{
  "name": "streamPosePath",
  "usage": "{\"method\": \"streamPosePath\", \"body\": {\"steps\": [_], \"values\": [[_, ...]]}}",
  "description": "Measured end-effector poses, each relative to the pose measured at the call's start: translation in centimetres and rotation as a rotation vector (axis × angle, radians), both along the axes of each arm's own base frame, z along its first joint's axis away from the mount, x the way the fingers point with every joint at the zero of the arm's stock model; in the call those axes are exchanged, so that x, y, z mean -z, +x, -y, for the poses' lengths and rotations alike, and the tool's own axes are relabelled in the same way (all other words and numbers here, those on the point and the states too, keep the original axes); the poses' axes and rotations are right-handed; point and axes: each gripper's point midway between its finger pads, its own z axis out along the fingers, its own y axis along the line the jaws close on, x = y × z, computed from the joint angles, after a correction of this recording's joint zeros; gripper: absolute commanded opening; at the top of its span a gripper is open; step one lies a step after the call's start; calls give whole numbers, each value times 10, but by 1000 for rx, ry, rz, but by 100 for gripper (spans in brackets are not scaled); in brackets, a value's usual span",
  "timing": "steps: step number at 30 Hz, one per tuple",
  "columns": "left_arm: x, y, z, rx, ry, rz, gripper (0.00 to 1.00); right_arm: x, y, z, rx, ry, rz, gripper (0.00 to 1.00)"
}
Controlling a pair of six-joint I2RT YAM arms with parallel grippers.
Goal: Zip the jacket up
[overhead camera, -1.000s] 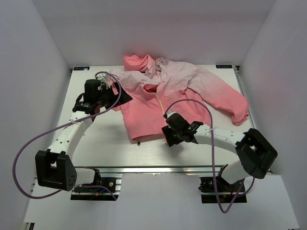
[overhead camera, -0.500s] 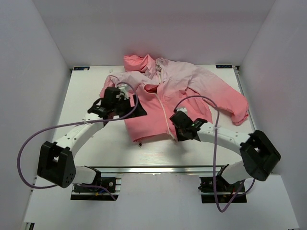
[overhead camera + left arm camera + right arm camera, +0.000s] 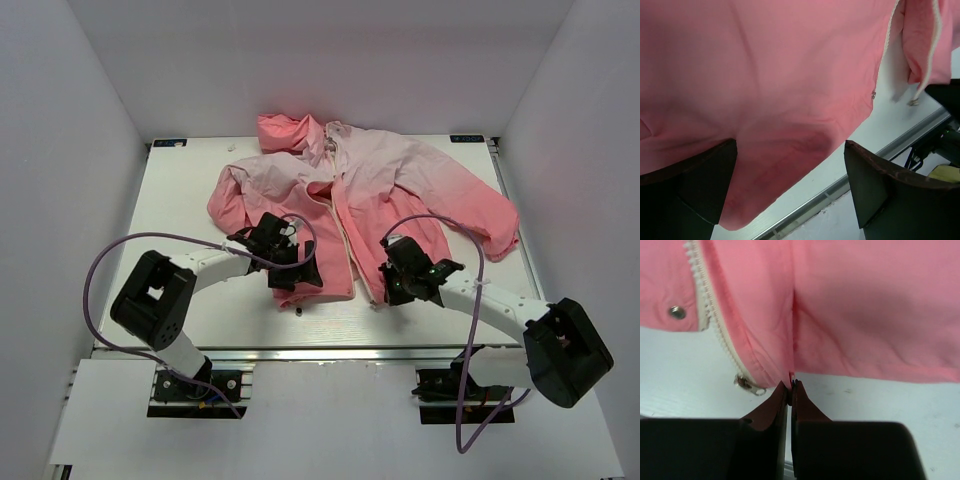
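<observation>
Top external shows me the jacket (image 3: 380,200) spread front-up across the far half of the desk (image 3: 180,200), hood at the back edge, the front open at the bottom. My left end effector (image 3: 300,272) hangs released over the left panel's hem, fingers (image 3: 690,185) wide apart above the fabric. My right end effector (image 3: 790,386) is clenched on the hem just beside the zipper (image 3: 715,325), whose pull (image 3: 747,385) lies on the desk near the tips.
</observation>
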Motion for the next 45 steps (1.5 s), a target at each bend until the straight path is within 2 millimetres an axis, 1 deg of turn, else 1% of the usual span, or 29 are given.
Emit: {"method": "streamPosePath", "body": {"steps": [2, 3, 5, 6, 7, 8, 10, 12, 16, 20, 22, 26, 28, 29, 31, 32, 34, 35, 36, 38, 40, 43, 45], "values": [[2, 3, -4, -25, 23, 6, 98, 1, -4, -8, -54, 36, -8, 11], [3, 4, -5, -34, 32, 8, 98, 0, -6, -12, -80, 55, -10, 22], [4, 5, -8, -52, 55, 13, 98, -4, -9, -21, -134, 103, -9, 33], [4, 6, -10, -63, 67, 17, 98, -7, -11, -25, -158, 124, -4, 42], [5, 8, -12, -73, 79, 20, 98, -10, -11, -29, -176, 146, 3, 46], [5, 9, -14, -82, 90, 24, 98, -13, -12, -32, -194, 161, 12, 52], [5, 11, -17, -96, 108, 31, 98, -16, -10, -36, -211, 176, 27, 67], [6, 12, -20, -106, 124, 38, 98, -17, -9, -38, -217, 180, 38, 89], [6, 13, -25, -120, 151, 48, 98, -19, -7, -44, -234, 169, 54, 89], [6, 14, -29, -127, 168, 55, 98, -16, -3, -59, -258, 127, 68, 89], [6, 14, -31, -130, 175, 58, 98, -10, -1, -66, -260, 85, 69, 89], [7, 15, -31, -132, 178, 60, 98, 7, -2, -70, -239, -12, 66, 89], [7, 14, -32, -133, 178, 61, 98, 16, -3, -70, -226, -57, 67, 85], [7, 14, -32, -134, 179, 61, 98, 19, -2, -70, -218, -79, 73, 79], [7, 15, -33, -136, 182, 64, 98, 20, 2, -73, -193, -102, 90, 73], [7, 15, -33, -138, 184, 64, 98, 20, 5, -75, -174, -108, 99, 65], [7, 15, -34, -141, 190, 67, 98, 19, 10, -79, -138, -114, 115, 59], [7, 15, -35, -144, 193, 69, 98, 19, 12, -80, -122, -115, 123, 58], [6, 14, -36, -146, 196, 70, 98, 19, 13, -80, -109, -114, 128, 59], [6, 15, -39, -151, 206, 74, 98, 19, 14, -79, -95, -113, 131, 64], [5, 15, -41, -156, 214, 77, 98, 19, 15, -80, -97, -111, 134, 64], [5, 15, -43, -162, 223, 79, 98, 19, 14, -83, -114, -92, 135, 68], [5, 15, -44, -165, 227, 80, 98, 19, 9, -85, -142, -74, 122, 68]]}}
